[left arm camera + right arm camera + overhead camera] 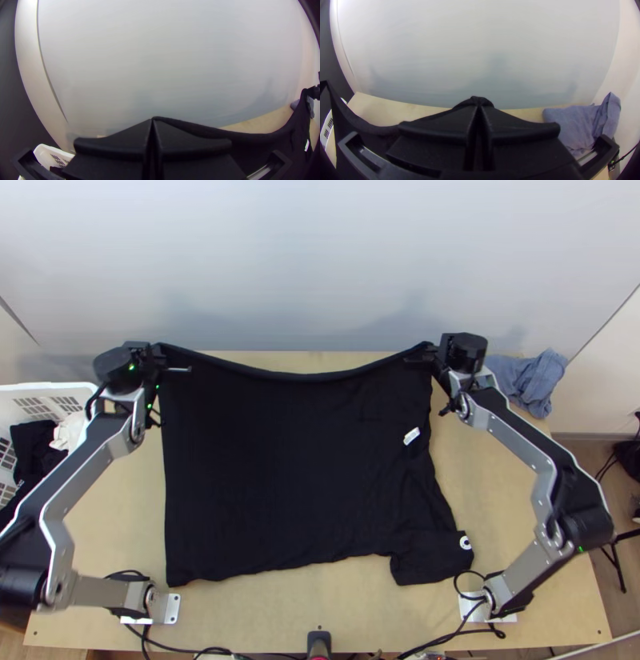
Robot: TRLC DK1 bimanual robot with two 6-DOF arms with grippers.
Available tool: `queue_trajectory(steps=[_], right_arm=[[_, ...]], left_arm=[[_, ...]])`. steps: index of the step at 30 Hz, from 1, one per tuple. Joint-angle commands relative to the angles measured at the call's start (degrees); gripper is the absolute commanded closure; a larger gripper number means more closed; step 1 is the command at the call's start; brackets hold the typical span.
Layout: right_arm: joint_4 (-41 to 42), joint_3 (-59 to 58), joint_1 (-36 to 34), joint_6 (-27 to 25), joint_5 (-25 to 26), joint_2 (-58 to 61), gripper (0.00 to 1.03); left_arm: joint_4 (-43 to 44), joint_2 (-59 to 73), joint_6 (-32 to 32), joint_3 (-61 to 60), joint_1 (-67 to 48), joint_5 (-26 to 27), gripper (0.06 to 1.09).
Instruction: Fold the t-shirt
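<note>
In the top view we see the black t-shirt [296, 460] spread over the wooden table [264, 612], light and limp by our judgement, best taken by its far corners. In the left wrist view our left gripper [153, 121] pinches one corner, cloth sagging away beside the fingers. In the right wrist view our right gripper [479, 106] clenches the other, fabric bunched at the fingertips.

Matt black cloth t-shirt [296, 460]; smooth pale wood table [308, 600]; white plastic basket [60, 390].
</note>
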Motion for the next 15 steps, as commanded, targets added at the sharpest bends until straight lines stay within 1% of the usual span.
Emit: queue_trajectory(steps=[1, 10, 15], right_arm=[[3.5, 4.53, -1.42, -0.08, 0.66, 8.95, 1.0], [2.45, 16.49, -2.91, -0.61, 1.18, 19.41, 1.0], [1.75, 20.88, -3.09, -0.96, 1.53, 23.98, 1.0]], left_arm=[[0.35, 9.81, -0.39, 6.32, 0.03, -0.94, 1.05], [0.44, 21.93, 0.13, 16.25, 0.38, -3.4, 1.05], [0.44, 26.33, 0.66, 19.59, 1.08, -3.75, 1.05]])
